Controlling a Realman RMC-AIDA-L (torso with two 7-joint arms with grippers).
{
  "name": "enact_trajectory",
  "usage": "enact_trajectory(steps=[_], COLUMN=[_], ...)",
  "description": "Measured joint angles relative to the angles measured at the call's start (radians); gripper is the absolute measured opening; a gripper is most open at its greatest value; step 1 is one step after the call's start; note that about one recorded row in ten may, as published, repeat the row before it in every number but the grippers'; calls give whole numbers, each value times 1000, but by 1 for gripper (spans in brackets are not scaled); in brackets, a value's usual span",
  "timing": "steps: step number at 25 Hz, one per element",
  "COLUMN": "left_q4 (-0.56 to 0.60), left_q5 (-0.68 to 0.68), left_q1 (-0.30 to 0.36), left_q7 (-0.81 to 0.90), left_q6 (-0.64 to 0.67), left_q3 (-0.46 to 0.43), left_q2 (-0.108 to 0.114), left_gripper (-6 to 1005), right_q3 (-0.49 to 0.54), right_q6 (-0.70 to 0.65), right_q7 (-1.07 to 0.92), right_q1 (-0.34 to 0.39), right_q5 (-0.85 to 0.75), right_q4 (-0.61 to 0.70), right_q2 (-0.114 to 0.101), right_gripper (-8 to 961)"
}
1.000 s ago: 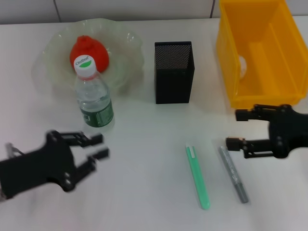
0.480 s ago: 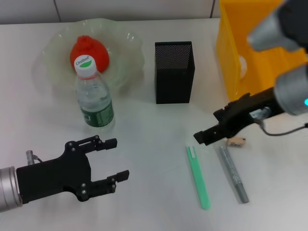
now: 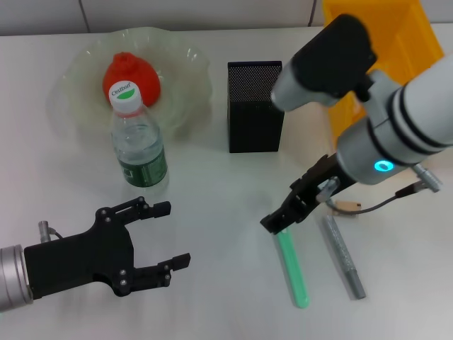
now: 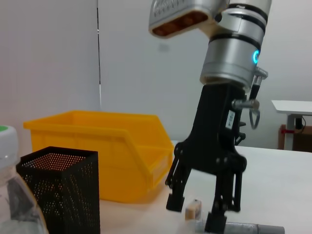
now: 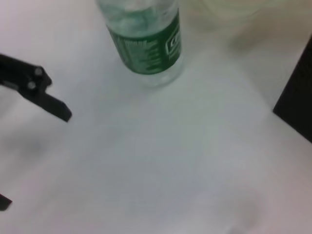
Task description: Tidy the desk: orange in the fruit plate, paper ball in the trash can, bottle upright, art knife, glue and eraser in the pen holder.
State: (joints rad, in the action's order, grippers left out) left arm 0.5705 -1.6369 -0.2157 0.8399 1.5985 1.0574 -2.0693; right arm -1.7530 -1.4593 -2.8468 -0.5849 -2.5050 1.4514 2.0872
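Observation:
The orange (image 3: 132, 76) lies in the fruit plate (image 3: 71, 85). In front of the plate the bottle (image 3: 139, 145) stands upright, and the black pen holder (image 3: 255, 106) is at the middle back. On the table lie the green art knife (image 3: 292, 265), the grey glue stick (image 3: 344, 256) and the small tan eraser (image 3: 347, 207). My right gripper (image 3: 283, 216) hangs open just over the knife's far end; its fingers (image 4: 222, 195) are spread, with the eraser (image 4: 193, 208) seen behind them. My left gripper (image 3: 173, 234) rests open near the front left. The paper ball is hidden.
The yellow trash can (image 3: 403, 28) stands at the back right, largely covered by my right arm. In the right wrist view the bottle (image 5: 148, 44) and the pen holder's edge (image 5: 298, 109) show.
My right arm has swung in from the right, past the eraser, to the far end of the art knife. The left gripper moved slightly right a second ago and has opened.

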Motion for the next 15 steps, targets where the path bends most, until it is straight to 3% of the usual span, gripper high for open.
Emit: enact_trajectory(steps=[15], left_q4=[0], left_q5=[0], left_q1=[-1], left_q7=[-2], left_q6=[-3], left_q3=[-2], left_q2=[2], left_gripper=[812], right_q3=[-99], right_q6=[47], right_q7=[-71], right_q1=[-106], right_q5=[-46], right_q4=[-140], right_q2=[5], right_gripper=[842])
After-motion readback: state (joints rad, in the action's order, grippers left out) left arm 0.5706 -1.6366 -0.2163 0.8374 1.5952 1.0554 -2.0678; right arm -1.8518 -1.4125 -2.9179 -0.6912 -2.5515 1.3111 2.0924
